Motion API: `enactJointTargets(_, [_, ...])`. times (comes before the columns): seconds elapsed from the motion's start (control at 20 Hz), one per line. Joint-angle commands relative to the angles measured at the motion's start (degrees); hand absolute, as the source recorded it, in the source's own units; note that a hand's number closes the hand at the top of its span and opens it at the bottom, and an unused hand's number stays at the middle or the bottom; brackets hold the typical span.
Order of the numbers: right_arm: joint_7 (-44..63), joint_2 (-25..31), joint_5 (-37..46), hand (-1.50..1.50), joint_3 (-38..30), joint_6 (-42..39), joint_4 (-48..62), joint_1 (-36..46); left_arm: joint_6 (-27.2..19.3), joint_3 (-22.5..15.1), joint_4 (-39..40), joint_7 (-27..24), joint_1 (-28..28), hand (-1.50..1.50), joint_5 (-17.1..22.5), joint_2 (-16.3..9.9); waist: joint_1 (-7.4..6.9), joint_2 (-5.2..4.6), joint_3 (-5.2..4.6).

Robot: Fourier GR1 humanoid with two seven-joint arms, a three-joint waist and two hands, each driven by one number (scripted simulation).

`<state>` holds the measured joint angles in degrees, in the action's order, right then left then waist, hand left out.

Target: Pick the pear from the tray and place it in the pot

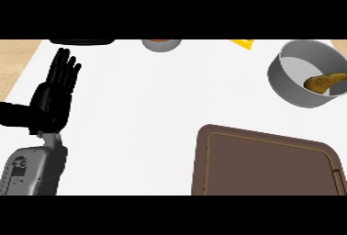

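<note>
Pear (324, 81) lying inside the grey pot (293, 87), tilted against the right-hand part of its inner wall, narrow end left toward the middle, yellow-brown skin plain against the pale floor of the pot. Pot itself standing on the white counter (149, 101), up and to the right of the brown tray (267, 165), apart from it with a strip of counter between. Tray flat, raised lip all round, nothing on its surface, cut by the lower and right edges of the view. Well to the left of the tray, 1 hand only in view: left hand (53, 98), black, fingers straight and pointing up away from the forearm, thumb stuck out to the left, holding nothing, resting above the counter. Grey forearm (30, 170) below it, level with the tray. Far above the tray along the top edge, 3 partly cut-off things: a dark flat shape (81, 42), a small grey bowl (161, 45), a yellow piece (243, 43). Right hand nowhere to be seen.
</note>
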<state>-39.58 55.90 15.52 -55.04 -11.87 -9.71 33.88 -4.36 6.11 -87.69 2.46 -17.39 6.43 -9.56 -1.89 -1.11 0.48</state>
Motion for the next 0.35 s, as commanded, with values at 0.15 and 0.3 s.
enactJointTargets(0.15, [-0.5,4.1,-1.7,-1.50,-1.7,-3.8,0.6,-4.3,-0.1,0.3,0.1,0.6,-0.9,0.00,0.0,-0.4,-0.01,-0.23,0.20])
enactJointTargets(0.3, [-2.4,5.2,-3.2,-1.50,-3.2,-6.2,0.8,-7.1,0.8,0.4,-0.6,-1.3,1.9,0.00,0.5,0.0,0.20,0.02,0.19])
